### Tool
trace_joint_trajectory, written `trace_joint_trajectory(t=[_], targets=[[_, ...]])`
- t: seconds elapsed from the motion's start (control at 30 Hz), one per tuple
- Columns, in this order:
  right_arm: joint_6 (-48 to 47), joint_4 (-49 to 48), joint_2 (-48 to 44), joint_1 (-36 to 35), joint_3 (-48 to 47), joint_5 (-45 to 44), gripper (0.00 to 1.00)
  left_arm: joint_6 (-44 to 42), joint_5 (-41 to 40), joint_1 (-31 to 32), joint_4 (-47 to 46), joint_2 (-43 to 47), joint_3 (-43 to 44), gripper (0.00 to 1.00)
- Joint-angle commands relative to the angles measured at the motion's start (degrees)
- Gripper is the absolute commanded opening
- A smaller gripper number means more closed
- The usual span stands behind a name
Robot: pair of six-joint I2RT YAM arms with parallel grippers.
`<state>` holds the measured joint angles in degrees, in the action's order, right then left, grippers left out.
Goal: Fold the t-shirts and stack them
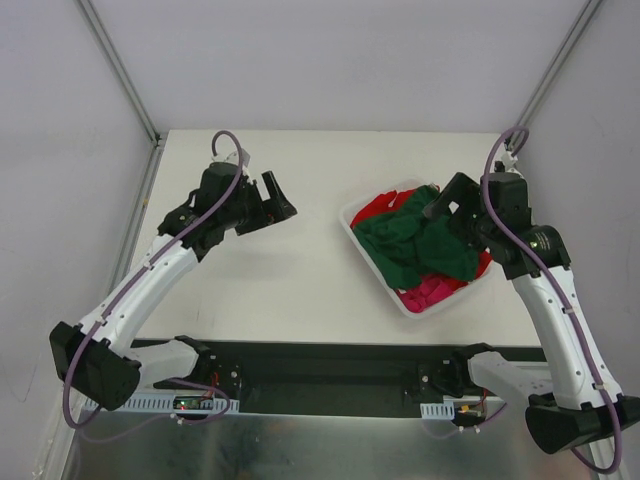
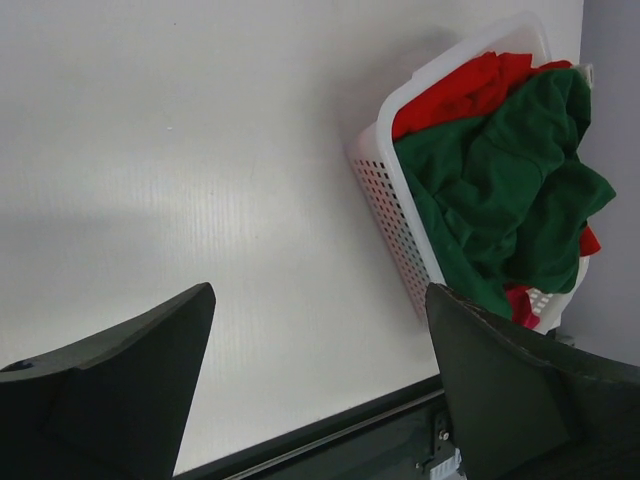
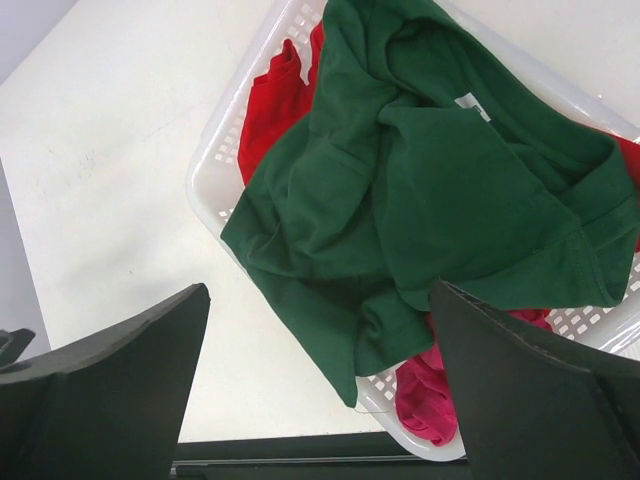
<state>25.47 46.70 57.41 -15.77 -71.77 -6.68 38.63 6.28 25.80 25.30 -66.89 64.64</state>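
A dark green t-shirt (image 1: 415,242) lies crumpled on top in the white mesh basket (image 1: 352,226), inside its left rim. A red t-shirt (image 1: 383,205) shows at the basket's far end and a magenta-pink one (image 1: 432,291) at its near end. In the right wrist view the green shirt (image 3: 430,190) with its white neck label (image 3: 471,104) fills the basket. My right gripper (image 1: 447,205) is open and empty, above the basket's right side. My left gripper (image 1: 277,198) is open and empty, over bare table left of the basket.
The white table (image 1: 270,280) reaches a black strip (image 1: 330,362) at its near edge. Grey walls and metal frame posts (image 1: 118,68) close in the left, right and back sides. The basket also shows at right in the left wrist view (image 2: 385,205).
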Motion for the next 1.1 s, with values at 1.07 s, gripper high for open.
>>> trace_joint_trajectory(t=[1.07], targets=[[-4.1, 3.8, 1.2, 0.1, -3.6, 1.3, 0.96, 14.8, -12.7, 14.4, -18.1, -30.1, 9.6, 0.72]])
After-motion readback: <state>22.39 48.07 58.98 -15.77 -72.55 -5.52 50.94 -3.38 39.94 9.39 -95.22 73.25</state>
